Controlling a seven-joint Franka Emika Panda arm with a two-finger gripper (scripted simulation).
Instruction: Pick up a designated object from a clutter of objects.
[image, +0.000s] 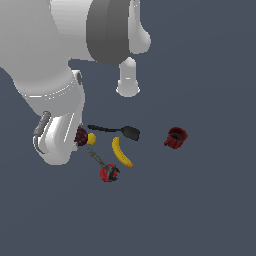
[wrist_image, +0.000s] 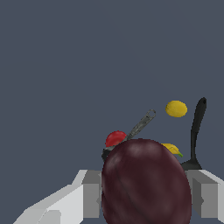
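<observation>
Now our gripper clamps the maroon plum between its fingers, yet its rounded skin could slip free if we jerk upward.

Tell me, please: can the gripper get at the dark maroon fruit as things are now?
Probably yes. In the wrist view the dark maroon fruit sits between the gripper fingers, nothing between them. Whether the fingers press on it is not clear. The lemon lies apart from it.
</observation>
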